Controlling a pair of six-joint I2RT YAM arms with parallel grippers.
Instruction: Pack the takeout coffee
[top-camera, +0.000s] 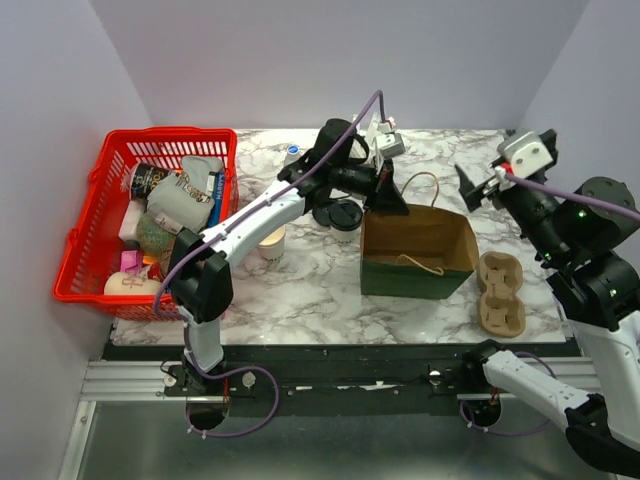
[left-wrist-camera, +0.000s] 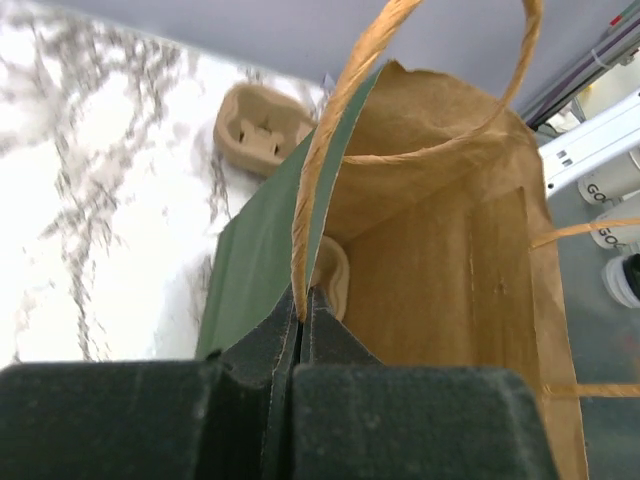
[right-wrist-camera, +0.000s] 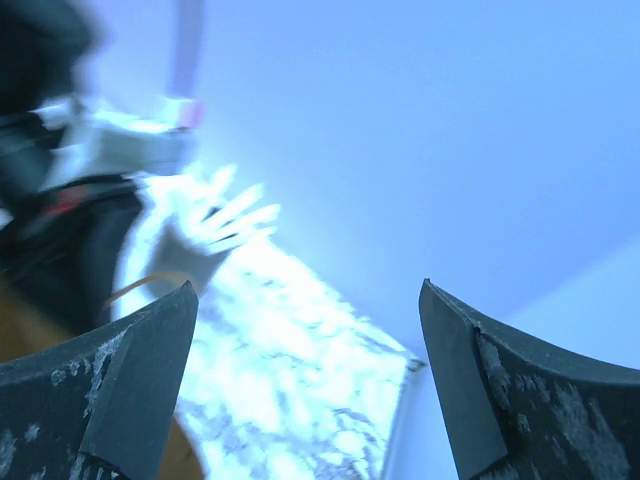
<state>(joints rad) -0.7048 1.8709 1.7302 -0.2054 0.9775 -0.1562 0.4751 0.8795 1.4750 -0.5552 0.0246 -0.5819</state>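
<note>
- Fingers (left-wrist-camera: 260, 350) of left gripper (left-wrist-camera: 300, 335) pinched shut on bag (top-camera: 415, 280) rim.
- Right gripper (right-wrist-camera: 305, 290) spread wide, holding nothing, above table's (top-camera: 320, 290) right side.
- Coffee (top-camera: 345, 214) stands just left of bag on marble table; red basket (top-camera: 170, 135) far left; grey walls (top-camera: 350, 60) around.

Left arm (top-camera: 262, 208) extended, left fingers (left-wrist-camera: 258, 345) pinched together, right arm (top-camera: 560, 225) raised, right fingers (right-wrist-camera: 120, 400) spread

A red basket (top-camera: 88, 215) sits at the left edge of the marble desk (top-camera: 300, 290), heaped with mixed packets and tins. Right of centre stands an open brown paper bag (top-camera: 415, 280) with a green near face and twine handles. A pulp two-cup carrier (top-camera: 501, 292) lies just right of it. A plain lidless cream cup (top-camera: 271, 240) stands between basket and bag.
</note>
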